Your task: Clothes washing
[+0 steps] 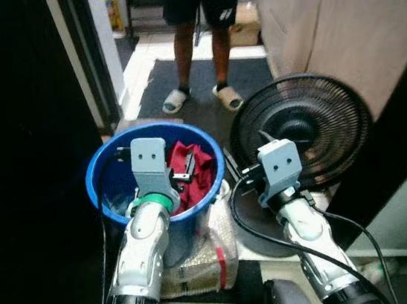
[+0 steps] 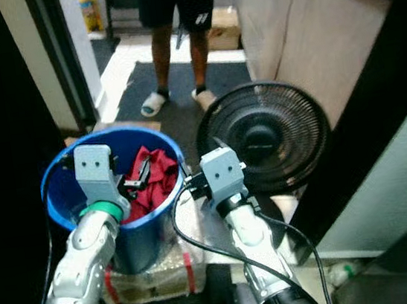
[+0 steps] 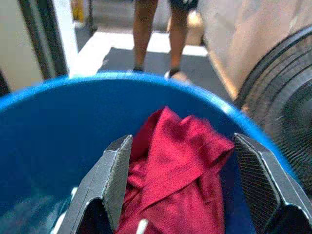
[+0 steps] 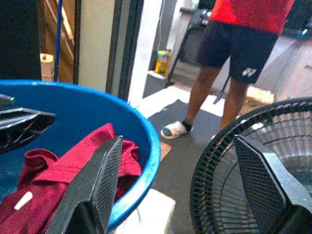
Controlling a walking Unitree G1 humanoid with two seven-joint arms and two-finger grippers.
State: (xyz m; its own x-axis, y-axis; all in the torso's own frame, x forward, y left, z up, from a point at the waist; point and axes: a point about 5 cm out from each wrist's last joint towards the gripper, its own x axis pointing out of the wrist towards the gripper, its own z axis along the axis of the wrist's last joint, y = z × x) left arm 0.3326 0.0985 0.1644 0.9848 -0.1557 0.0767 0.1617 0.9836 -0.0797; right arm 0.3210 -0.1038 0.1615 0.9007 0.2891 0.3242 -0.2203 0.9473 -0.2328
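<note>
A blue bucket [image 1: 90, 183] stands on a wrapped package before me with a crumpled red garment [image 1: 195, 169] inside, lying against its right side. My left gripper [image 3: 183, 141] hangs open above the bucket's mouth, and the red garment [image 3: 175, 175] lies below the gap between its fingers, untouched. My right gripper [image 4: 179, 141] is open and empty, held just right of the bucket's rim [image 4: 151, 146], between the bucket and a black fan [image 4: 253, 161].
The black floor fan [image 1: 303, 139] stands close on the right of the bucket. A sack in clear wrap [image 1: 202, 255] lies under the bucket. A person in dark shorts and sandals [image 1: 197, 18] stands on a dark mat [image 1: 254, 78] ahead. A beige cabinet [image 1: 322, 24] is on the right.
</note>
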